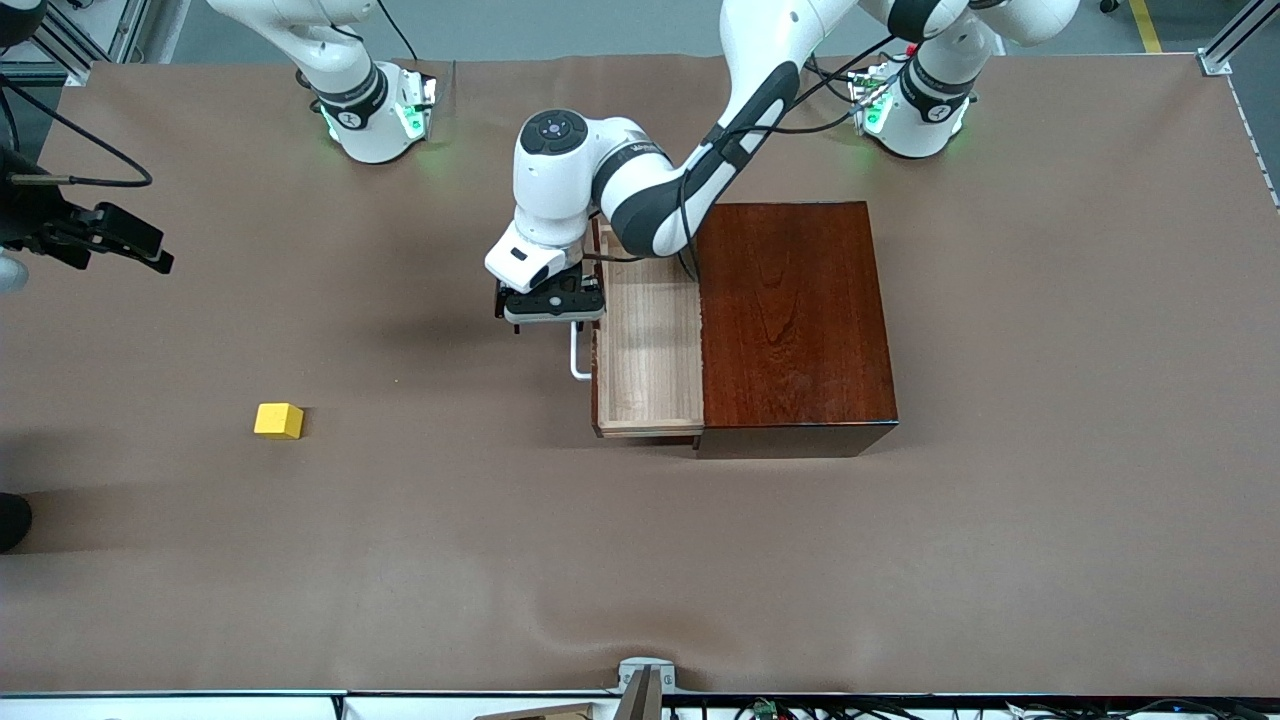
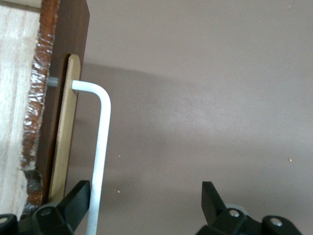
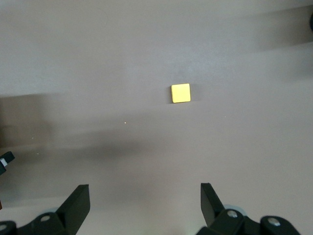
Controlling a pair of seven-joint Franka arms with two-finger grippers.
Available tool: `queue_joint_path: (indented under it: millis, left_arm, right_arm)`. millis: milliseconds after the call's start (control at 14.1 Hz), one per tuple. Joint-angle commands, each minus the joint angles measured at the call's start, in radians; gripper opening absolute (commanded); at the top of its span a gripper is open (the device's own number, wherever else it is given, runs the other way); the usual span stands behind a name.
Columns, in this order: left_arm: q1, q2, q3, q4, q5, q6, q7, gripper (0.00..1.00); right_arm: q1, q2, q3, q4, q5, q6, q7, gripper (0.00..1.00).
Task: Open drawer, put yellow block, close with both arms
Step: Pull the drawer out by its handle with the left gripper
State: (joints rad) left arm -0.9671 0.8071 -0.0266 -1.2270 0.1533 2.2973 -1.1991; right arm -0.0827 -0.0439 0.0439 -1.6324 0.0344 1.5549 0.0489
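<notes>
A brown table (image 1: 1000, 560) fills the front view, with two white robot arms based along its top edge. On it sits a glossy mahogany box (image 1: 795, 325), and its drawer (image 1: 650, 340) is pulled out toward the right arm's end of the table, showing a pale wood tray with nothing in it. The left arm reaches across the box, and the left gripper (image 1: 553, 322) is at the drawer's front over the white handle (image 1: 578, 360). In the left wrist view its fingers (image 2: 77, 201) stand wide apart, with the handle bar (image 2: 100, 156) passing just beside one finger and not clamped (whether they touch cannot be told). The right gripper (image 1: 135, 240) hangs over the table at the right arm's end, its fingers (image 3: 78, 203) spread wide and holding nothing. The yellow block (image 1: 278, 421) lies on the bare table, well apart from the drawer, toward the right arm's end and nearer the front camera than the drawer handle
</notes>
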Motion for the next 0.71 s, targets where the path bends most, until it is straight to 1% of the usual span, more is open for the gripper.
queue_joint_path:
  millis: [0,71,427,640]
  left_arm:
    - [-0.007,0.003,0.004,0.03,-0.004,-0.1,-0.004,1.0]
    - [-0.007,0.001,0.005,0.034,-0.006,-0.126,-0.002,1.0]
    - [0.001,-0.028,0.002,0.037,-0.012,-0.131,-0.004,1.0]
    - [0.004,-0.069,0.004,0.043,-0.017,-0.133,-0.011,1.0]
  right_arm:
    - [0.008,-0.016,-0.002,-0.006,-0.011,-0.006,0.0,1.0]
    - [0.008,-0.016,-0.002,-0.006,-0.011,-0.006,0.0,1.0]
    - [0.008,-0.016,-0.002,-0.006,-0.011,-0.004,0.0,1.0]
    - [0.008,-0.016,-0.002,-0.006,-0.011,0.001,0.0,1.0]
